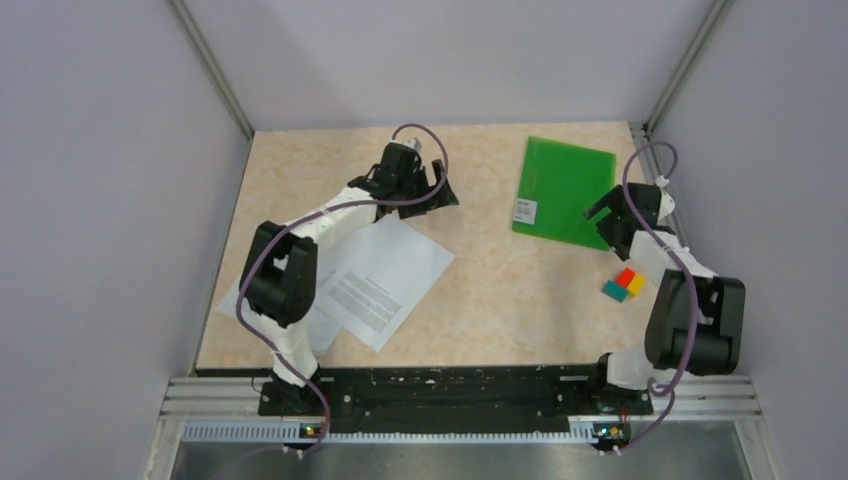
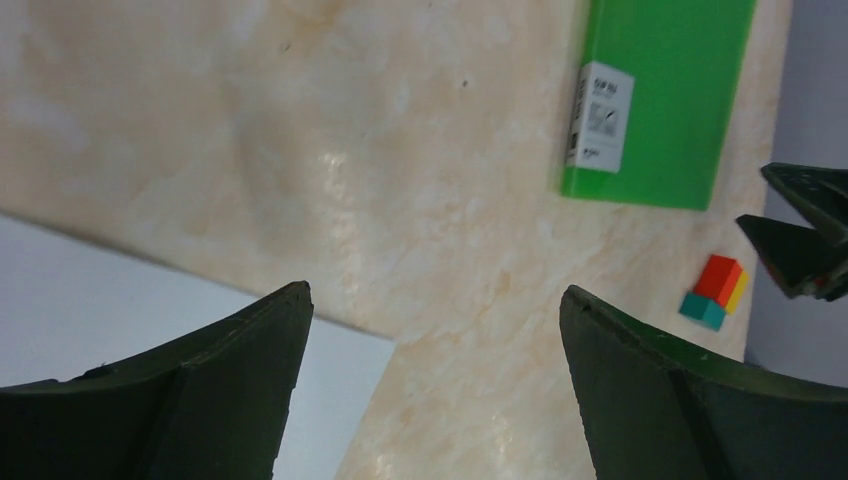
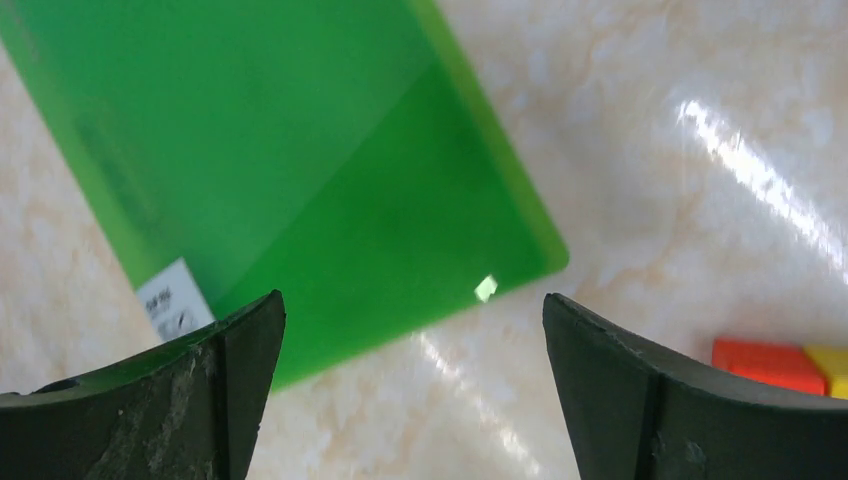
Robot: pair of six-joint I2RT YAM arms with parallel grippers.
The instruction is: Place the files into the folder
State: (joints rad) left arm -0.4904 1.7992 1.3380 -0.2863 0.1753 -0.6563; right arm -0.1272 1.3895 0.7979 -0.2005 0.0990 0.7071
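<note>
— What is seen at the left of the table (image 1: 500, 290)?

— The files (image 1: 385, 275) are spread flat near the left edge, toward the near left corner. They are overlapped and turned at an angle to the edges, and paragraphs of small print are carried by the top sheet. Part of the pile is hidden by the left arm (image 1: 285, 275).

— And the left gripper (image 1: 445, 188)?

— It is held just beyond the far corner of the files, toward the middle of the far edge. Its jaws are spread wide and nothing is caught between them. In the left wrist view only bare table is seen in the gap, with a corner of white paper under one finger.

— Where is the folder (image 1: 565, 190) found?

— It is laid flat toward the far right corner, well apart from the files and slightly turned against the table's edges. A small white label (image 1: 524, 210) is stuck at its near left corner.

— How is the right gripper (image 1: 600, 222) placed?

— It is poised over the folder's near right corner. The jaws are parted fully and nothing is gripped. Whether the folder is touched cannot be told. In the right wrist view the green corner is framed between the two fingers.

— Is anything else noted?

— A small cluster of coloured blocks (image 1: 624, 284), red, yellow and teal, is set near the right edge, just on the near side of the folder and not touching it.
</note>
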